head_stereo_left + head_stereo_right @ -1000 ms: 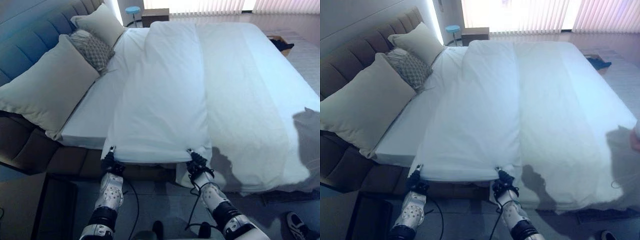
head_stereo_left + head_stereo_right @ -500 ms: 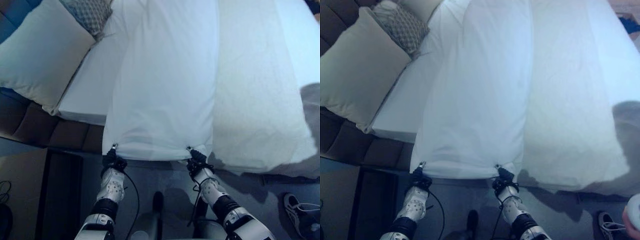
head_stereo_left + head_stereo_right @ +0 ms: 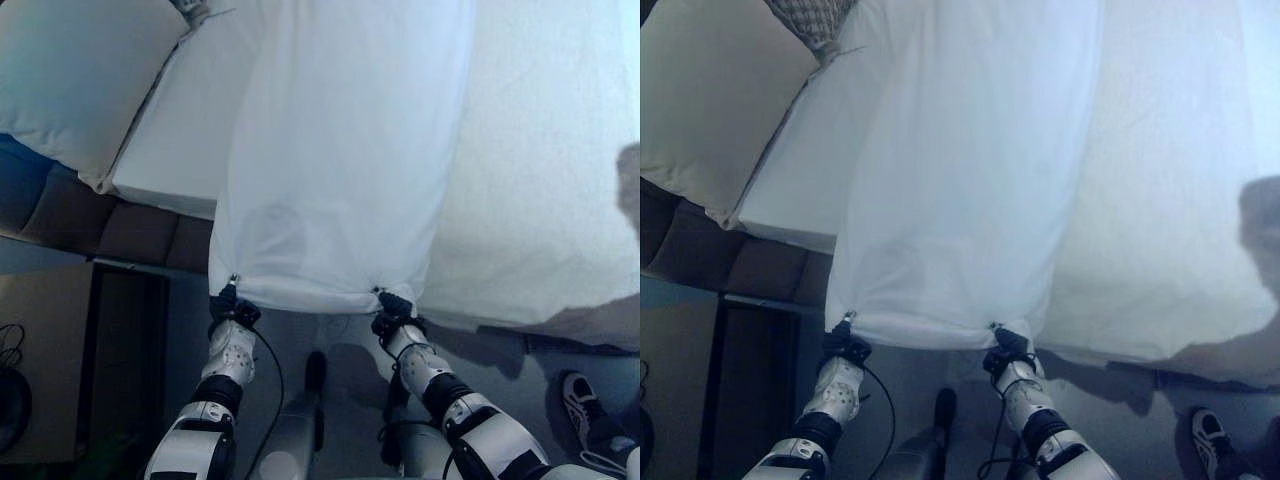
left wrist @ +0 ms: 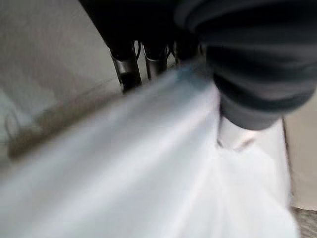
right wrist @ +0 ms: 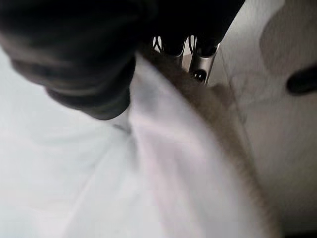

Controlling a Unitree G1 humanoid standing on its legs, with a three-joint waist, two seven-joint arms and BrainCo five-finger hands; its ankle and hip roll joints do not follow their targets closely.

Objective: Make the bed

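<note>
At far left of the head view, a large pale pillow (image 3: 80,80) lies on the bed's headboard end, with a patterned cushion (image 3: 810,15) just behind it. Bare mattress sheet (image 3: 175,150) shows next to them, above the dark bed base (image 3: 110,232). Left hand (image 3: 227,305) sits off the near bed edge, fingers curled round the near left corner of the white duvet (image 3: 340,170); its wrist view shows cloth pinched between thumb and fingers (image 4: 128,74). Duvet is a folded-over strip running across the bed's width, near edge overhanging the side and stretched between both hands. Right hand (image 3: 391,308) clamps the strip's other near corner, cloth bunched at its thumb in the wrist view. Right of it, the duvet's lower layer (image 3: 550,180) covers the bed. A person's shoe (image 3: 583,400) is on the floor at far right.
</note>
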